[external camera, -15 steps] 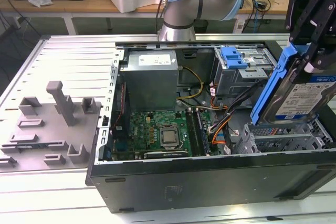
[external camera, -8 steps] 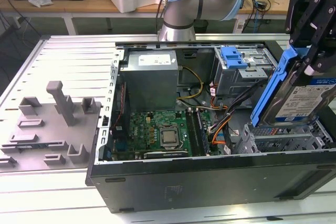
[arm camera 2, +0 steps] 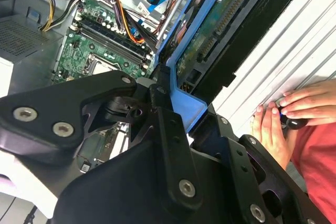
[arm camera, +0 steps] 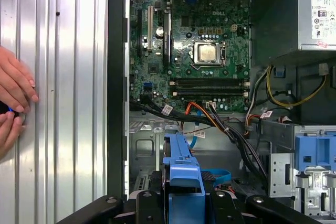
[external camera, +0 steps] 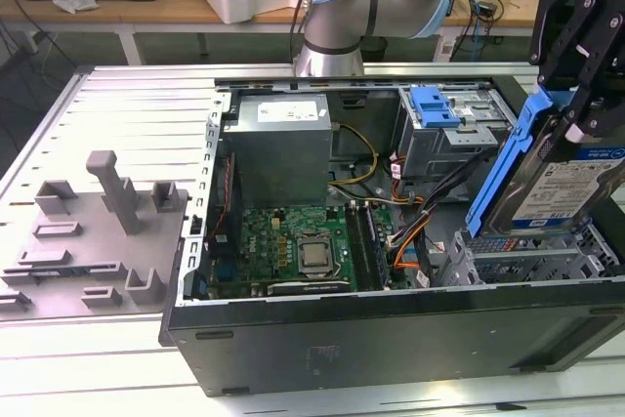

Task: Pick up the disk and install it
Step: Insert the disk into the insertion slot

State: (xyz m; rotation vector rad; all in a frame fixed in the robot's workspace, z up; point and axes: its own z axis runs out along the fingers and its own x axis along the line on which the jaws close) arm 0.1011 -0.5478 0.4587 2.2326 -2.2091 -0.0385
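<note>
Since the pincer (external camera: 576, 124) is clamped on the disk (external camera: 564, 187) in the exterior view, pickup looks done; the drive hangs tilted just below it, over the open computer case (external camera: 391, 339), not seated yet. Second wrist view: fingers (arm camera 2: 160, 106) squeeze the blue carrier rail (arm camera 2: 188, 107), circuit side right past them. First wrist view: drive cage (arm camera: 148, 145) sits beyond the pincer, so installing is what's left, I'd say.
</note>
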